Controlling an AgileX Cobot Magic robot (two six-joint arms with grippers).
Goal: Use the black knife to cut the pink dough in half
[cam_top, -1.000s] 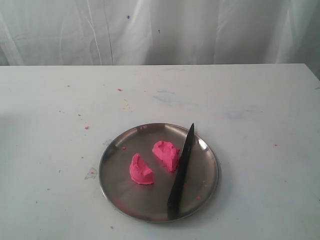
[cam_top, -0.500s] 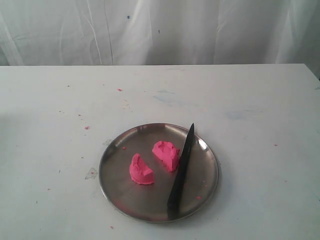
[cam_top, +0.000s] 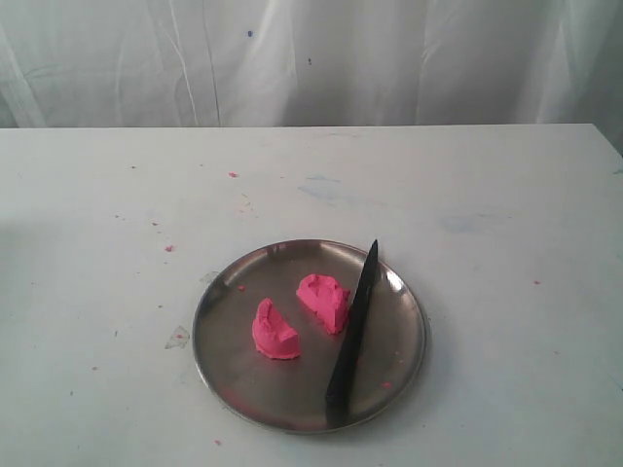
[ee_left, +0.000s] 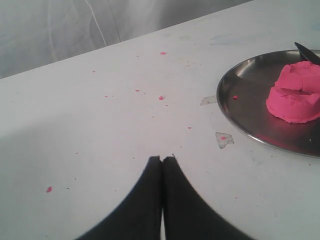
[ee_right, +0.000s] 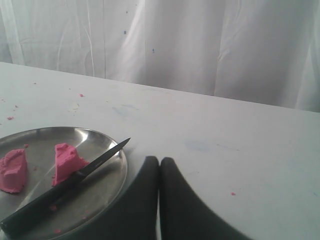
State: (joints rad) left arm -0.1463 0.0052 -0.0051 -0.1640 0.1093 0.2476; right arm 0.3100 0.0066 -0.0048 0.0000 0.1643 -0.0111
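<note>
the dough (cam_top: 274, 331) lies in two halves near the middle of the plate (cam_top: 229, 292), with a clear gap between them. the knife (cam_top: 352, 331) lies across the plate just beside one half. the left gripper (ee_left: 161, 159) and right gripper (ee_right: 159, 160) are each pressed together and empty, off the plate's rim. the cut looks done, so a good finish means holding both arms clear of the plate and nudging nothing.

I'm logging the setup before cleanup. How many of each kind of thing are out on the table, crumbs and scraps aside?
Pink dough pieces: 2
Black knife: 1
Steel plate: 1
Total: 4
</note>
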